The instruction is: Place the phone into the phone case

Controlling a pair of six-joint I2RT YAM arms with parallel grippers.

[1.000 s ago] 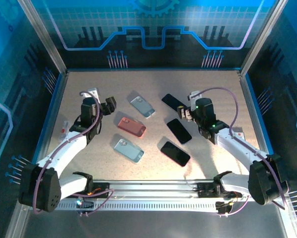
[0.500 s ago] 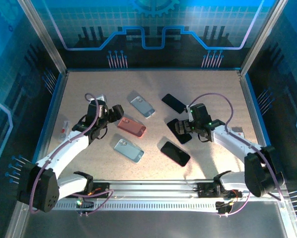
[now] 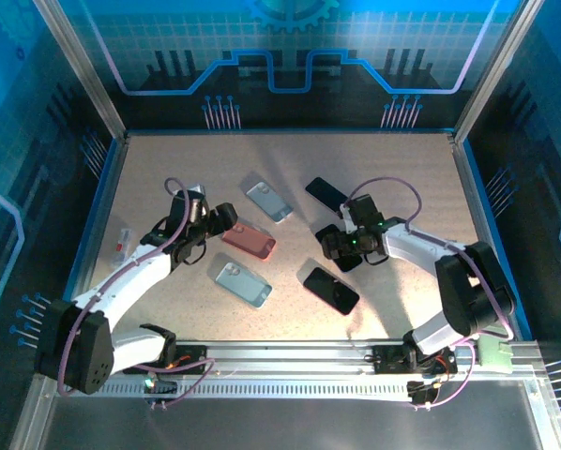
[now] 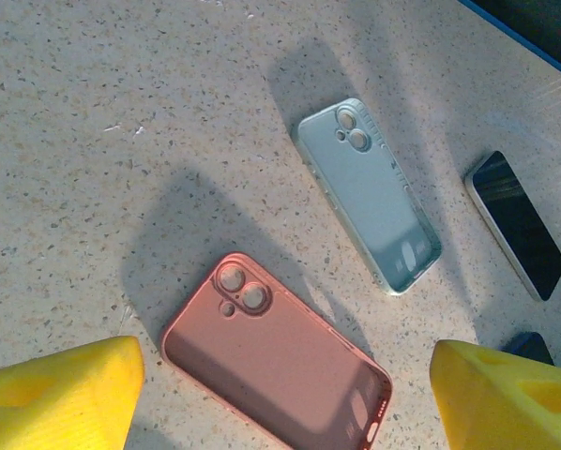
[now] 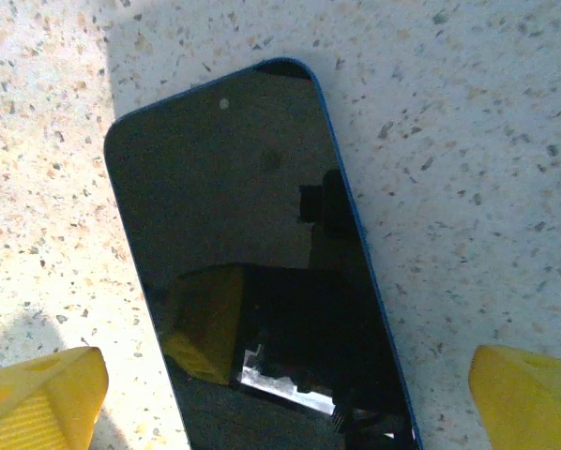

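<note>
With no phone yet cased, the right gripper [image 5: 280, 401] hovered wide open over a dark phone [image 5: 248, 216] lying flat on the table [image 5: 468, 112], while the left gripper [image 4: 280, 394], likewise spread and empty-handed, hung above the vacant pink case [image 4: 290, 361].

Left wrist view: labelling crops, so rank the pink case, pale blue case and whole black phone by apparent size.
1. pink case (nearest, so inflated)
2. pale blue case
3. whole black phone

Top camera overlooks the table [image 3: 402, 159]; wrist cameras look down close at pink case [image 4: 276, 361] and phone [image 5: 252, 262].
</note>
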